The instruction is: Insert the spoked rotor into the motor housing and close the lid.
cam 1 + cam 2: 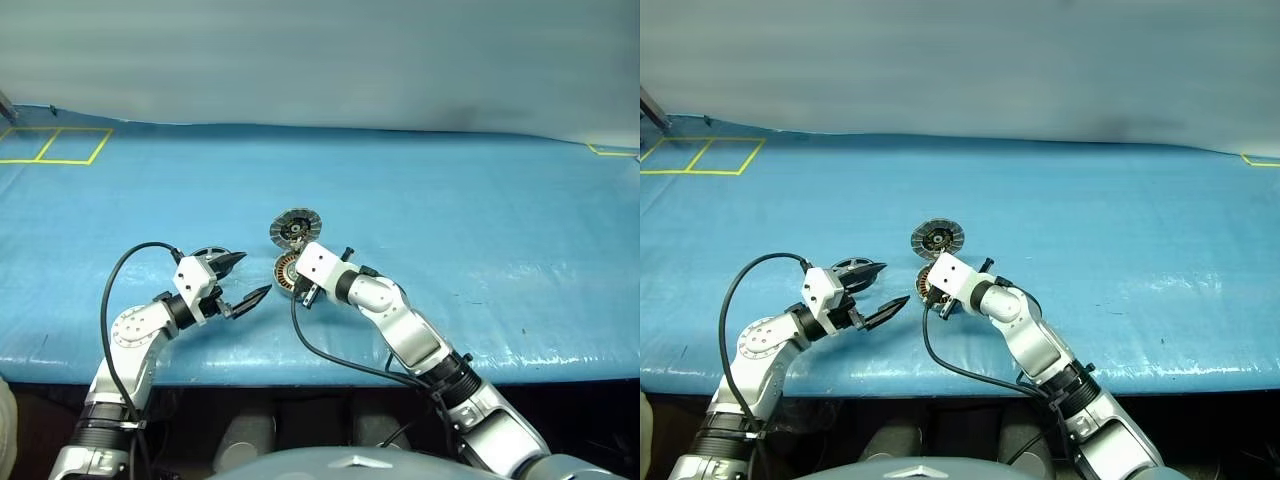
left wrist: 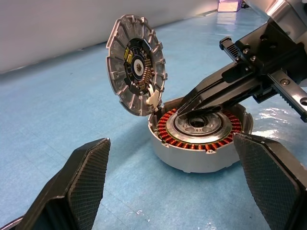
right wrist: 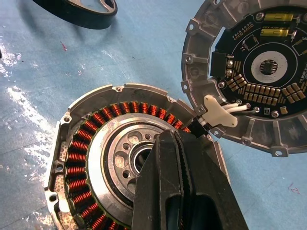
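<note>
Right pincer (image 3: 165, 143) closed over motor housing (image 3: 81, 158) centre; lid (image 3: 249, 72) open.

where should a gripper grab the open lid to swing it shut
Judging by its pose, take the lid at its free top rim, opposite the hinge where it joins the motor housing. It stands nearly upright with its ribbed inner face toward the windings, so come from above and behind, pinching the thin edge across its two faces. The right gripper, jaws shut, sits over the housing centre and would need to clear first.

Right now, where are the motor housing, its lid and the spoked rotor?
motor housing (image 2: 192, 155): left wrist view, outer wall.
lid (image 2: 136, 64): left wrist view, inner face.
spoked rotor (image 3: 91, 17): right wrist view, dark rim.
</note>
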`<control>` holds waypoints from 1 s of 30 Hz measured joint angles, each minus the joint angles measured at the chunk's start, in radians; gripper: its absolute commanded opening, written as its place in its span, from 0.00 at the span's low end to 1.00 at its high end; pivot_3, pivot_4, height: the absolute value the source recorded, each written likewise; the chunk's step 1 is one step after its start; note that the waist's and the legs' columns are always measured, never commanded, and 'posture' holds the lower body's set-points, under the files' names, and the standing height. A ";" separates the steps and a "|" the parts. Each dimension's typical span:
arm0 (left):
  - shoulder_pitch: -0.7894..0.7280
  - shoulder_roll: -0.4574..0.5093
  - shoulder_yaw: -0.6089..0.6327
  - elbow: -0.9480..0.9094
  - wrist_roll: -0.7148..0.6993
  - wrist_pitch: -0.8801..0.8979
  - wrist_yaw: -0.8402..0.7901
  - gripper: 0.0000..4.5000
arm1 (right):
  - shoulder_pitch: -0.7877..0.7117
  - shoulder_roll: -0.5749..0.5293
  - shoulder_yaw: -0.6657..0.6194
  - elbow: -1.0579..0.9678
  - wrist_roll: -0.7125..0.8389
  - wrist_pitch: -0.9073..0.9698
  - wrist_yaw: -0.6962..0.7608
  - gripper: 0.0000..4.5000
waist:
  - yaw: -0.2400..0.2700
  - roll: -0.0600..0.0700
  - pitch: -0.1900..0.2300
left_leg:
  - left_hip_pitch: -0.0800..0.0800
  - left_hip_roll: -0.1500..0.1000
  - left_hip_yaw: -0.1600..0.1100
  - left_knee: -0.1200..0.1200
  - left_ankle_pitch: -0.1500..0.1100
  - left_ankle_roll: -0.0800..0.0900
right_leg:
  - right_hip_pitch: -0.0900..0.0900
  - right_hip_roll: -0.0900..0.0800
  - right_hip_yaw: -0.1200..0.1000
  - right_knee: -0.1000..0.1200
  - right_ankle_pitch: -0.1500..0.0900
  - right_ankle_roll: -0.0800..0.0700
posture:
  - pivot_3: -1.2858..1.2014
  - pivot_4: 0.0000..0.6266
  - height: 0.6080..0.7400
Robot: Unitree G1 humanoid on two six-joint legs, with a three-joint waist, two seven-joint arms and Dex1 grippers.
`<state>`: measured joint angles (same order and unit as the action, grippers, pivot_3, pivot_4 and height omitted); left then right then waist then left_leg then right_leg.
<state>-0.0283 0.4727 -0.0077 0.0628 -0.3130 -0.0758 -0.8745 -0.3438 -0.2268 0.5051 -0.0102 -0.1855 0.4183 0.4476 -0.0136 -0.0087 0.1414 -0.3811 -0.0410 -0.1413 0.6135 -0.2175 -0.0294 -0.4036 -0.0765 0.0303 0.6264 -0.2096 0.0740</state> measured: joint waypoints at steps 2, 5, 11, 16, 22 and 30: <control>0.000 -0.001 0.000 0.000 0.000 0.000 0.000 0.99 | 0.007 0.006 -0.019 -0.003 0.025 0.000 0.017 0.01 | 0.000 0.000 0.000 | -0.001 0.000 0.000 0.000 0.000 0.000 | -0.001 0.000 -0.001 0.000 0.000 0.000 | 0.52 0.24 1.00; -0.002 -0.003 -0.001 0.004 0.000 0.000 -0.001 0.99 | 0.010 0.007 -0.038 -0.017 0.049 0.002 0.040 0.01 | -0.001 0.001 0.002 | -0.005 0.000 0.000 0.000 0.000 0.000 | -0.006 0.000 -0.002 0.000 0.000 0.000 | 0.52 0.24 1.00; -0.006 -0.011 -0.002 0.012 0.000 0.000 -0.003 0.99 | 0.016 0.005 -0.058 -0.065 0.083 0.025 0.079 0.01 | -0.003 0.004 0.005 | -0.015 -0.002 -0.003 -0.001 0.002 0.004 | -0.010 0.003 -0.009 0.000 -0.001 -0.002 | 0.52 0.24 1.00; -0.006 -0.018 -0.002 0.012 0.000 0.000 -0.008 0.99 | 0.015 -0.001 -0.063 -0.092 0.091 0.048 0.092 0.01 | -0.003 0.006 0.013 | -0.015 -0.001 -0.004 -0.002 0.001 0.004 | -0.010 0.004 -0.011 0.000 -0.003 -0.004 | 0.52 0.24 1.00; -0.007 -0.020 -0.003 0.012 0.000 0.000 -0.017 0.99 | 0.015 -0.016 -0.066 -0.135 0.093 0.084 0.099 0.01 | -0.003 0.005 0.019 | -0.015 -0.001 -0.004 -0.002 0.001 0.004 | -0.010 0.004 -0.011 0.000 -0.003 -0.004 | 0.52 0.24 1.00; -0.014 -0.024 -0.003 0.012 0.000 0.000 -0.020 0.99 | 0.015 -0.039 -0.083 -0.155 0.091 0.114 0.095 0.01 | -0.011 0.005 0.021 | -0.016 -0.001 -0.004 -0.002 0.001 0.004 | -0.011 0.004 -0.011 0.000 -0.002 -0.002 | 0.52 0.24 1.00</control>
<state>-0.0427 0.4490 -0.0107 0.0751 -0.3128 -0.0763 -0.8949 -0.3288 -0.2657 0.4219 -0.1652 -0.0940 0.5322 0.5431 -0.0241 -0.0037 0.1623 -0.3974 -0.0421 -0.1449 0.6119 -0.2167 -0.0257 -0.4144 -0.0725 0.0197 0.6266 -0.2114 0.0717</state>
